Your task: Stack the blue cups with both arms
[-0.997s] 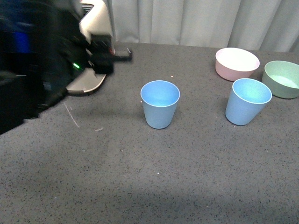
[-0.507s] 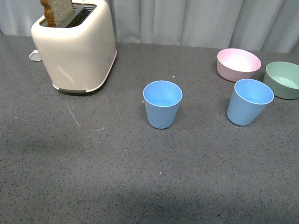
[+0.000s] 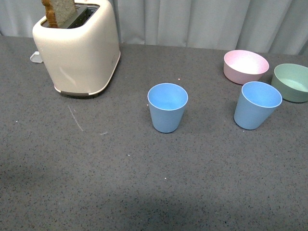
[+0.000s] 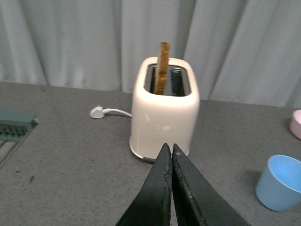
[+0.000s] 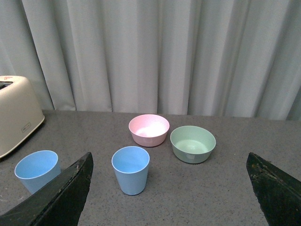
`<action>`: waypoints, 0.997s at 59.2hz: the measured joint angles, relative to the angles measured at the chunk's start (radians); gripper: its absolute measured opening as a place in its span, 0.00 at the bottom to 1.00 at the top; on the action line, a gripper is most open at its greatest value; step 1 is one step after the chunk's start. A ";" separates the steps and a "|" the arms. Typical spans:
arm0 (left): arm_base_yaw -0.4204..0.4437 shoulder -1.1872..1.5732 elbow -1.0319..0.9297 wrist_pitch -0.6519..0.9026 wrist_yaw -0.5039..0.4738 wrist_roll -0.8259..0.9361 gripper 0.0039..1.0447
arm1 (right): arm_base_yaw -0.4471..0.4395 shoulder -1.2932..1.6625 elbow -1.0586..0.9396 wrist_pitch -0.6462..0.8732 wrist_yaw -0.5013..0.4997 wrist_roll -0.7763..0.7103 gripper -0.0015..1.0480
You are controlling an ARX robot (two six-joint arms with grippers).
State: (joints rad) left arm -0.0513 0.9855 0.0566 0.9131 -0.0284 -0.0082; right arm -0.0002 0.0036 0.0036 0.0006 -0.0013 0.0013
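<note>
Two light blue cups stand upright and apart on the grey table: one in the middle point(image 3: 167, 107), the other to the right point(image 3: 256, 105). Neither arm shows in the front view. My left gripper point(image 4: 169, 147) is shut with nothing in it, held above the table and pointing at the toaster; the middle cup point(image 4: 280, 189) is off to its side. My right gripper point(image 5: 169, 154) is open wide, its fingers point(image 5: 70, 188) framing the table. The right cup point(image 5: 130, 169) stands ahead between them, and the middle cup point(image 5: 37, 170) is by one finger.
A cream toaster point(image 3: 77, 48) with a slice of bread in it stands at the back left, its plug point(image 4: 97, 112) lying behind. A pink bowl point(image 3: 246, 66) and a green bowl point(image 3: 291, 82) sit at the back right, close to the right cup. Curtains hang behind the table.
Earlier my left arm was a dark blur across the front view, in front of the toaster. It has since left that view. The cups have not moved.
</note>
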 joint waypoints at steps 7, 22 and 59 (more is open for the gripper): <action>0.047 -0.101 -0.020 -0.079 0.020 0.000 0.03 | 0.000 0.000 0.000 0.000 0.000 0.000 0.91; 0.049 -0.319 -0.037 -0.265 0.028 0.000 0.03 | 0.000 0.000 0.000 0.000 0.000 0.000 0.91; 0.049 -0.680 -0.038 -0.603 0.028 0.001 0.03 | 0.000 0.000 0.000 0.000 0.000 0.000 0.91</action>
State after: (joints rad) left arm -0.0025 0.3058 0.0189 0.3096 -0.0002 -0.0074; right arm -0.0002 0.0036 0.0036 0.0006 -0.0010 0.0013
